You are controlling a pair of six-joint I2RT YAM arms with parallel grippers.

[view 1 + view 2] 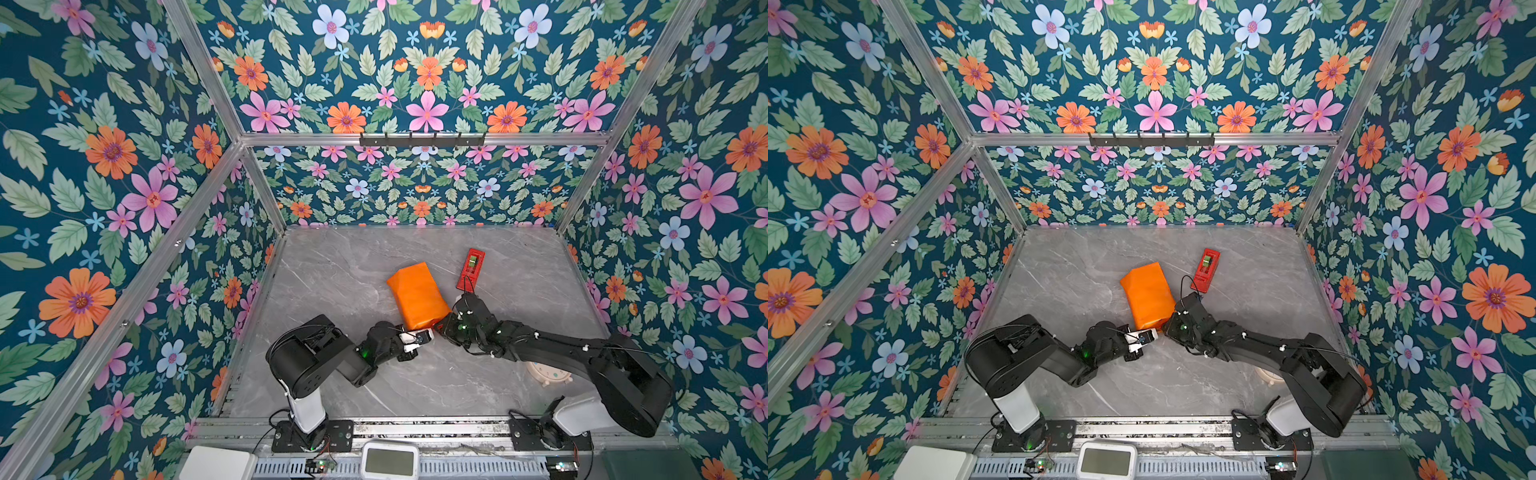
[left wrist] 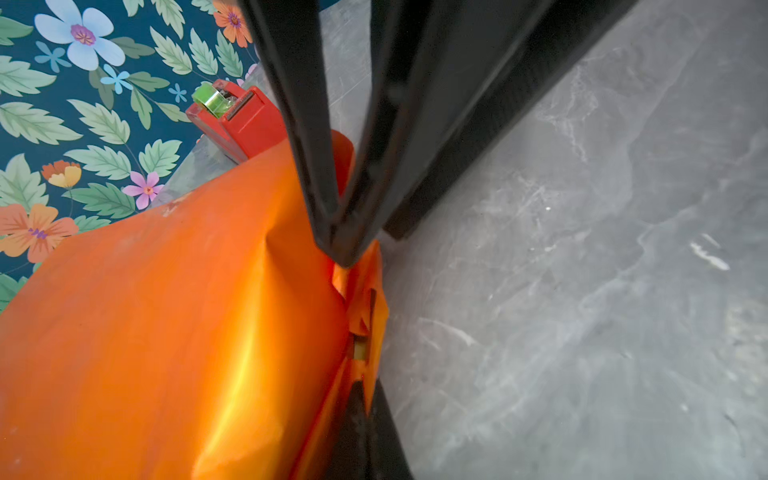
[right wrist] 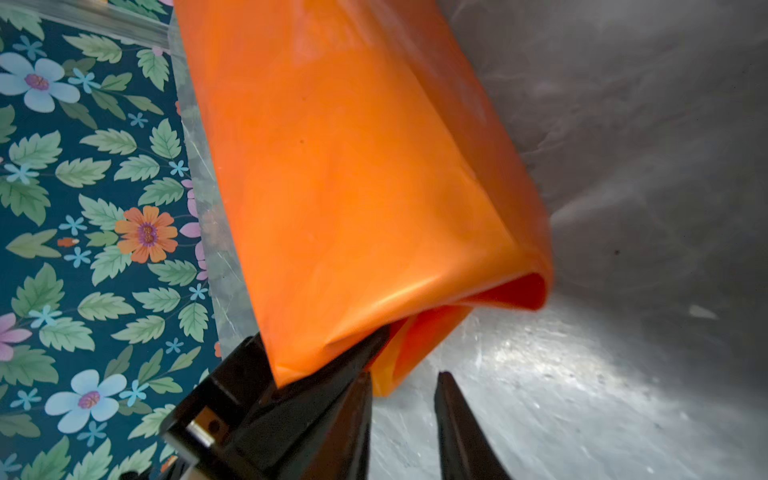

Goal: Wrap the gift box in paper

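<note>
Floral wallpaper [image 1: 124, 174] in teal, pink and orange closes in a gray marbled bench [image 1: 332, 266]. Near its middle lies the paper [image 1: 417, 297] [image 1: 1148, 295], folded into a long bundle with its glossy orange face outward. In both top views the bundle stretches away from both sets of jaws, its near end right at their tips. No blue of the gift box shows anywhere; anything inside the bundle is covered.

The left arm [image 1: 307, 357] extends low toward that near end. In the left wrist view the left jaws are together, their tips meeting on the crumpled end fold of the paper [image 2: 166, 332] and pinching it, with creases running out from the pinch. Just past the tips, a slit in the fold shows a sliver of yellow.

The right arm [image 1: 582, 353] extends to the same end from the opposite side. In the right wrist view the right jaws stand apart with bare bench between them. The loose, rolled lip of the paper [image 3: 353, 166] hangs just beyond their tips; whether it touches them I cannot tell. The left jaws show there too, close beside the right jaws, with a corner of paper in them.

A red tape dispenser [image 1: 471, 269] [image 2: 237, 120] with a green roll lies beyond the right jaws, beside the bundle's long edge and apart from it. Behind those jaws, a pale round clock [image 1: 544, 372] lies partly hidden under the right arm.
</note>
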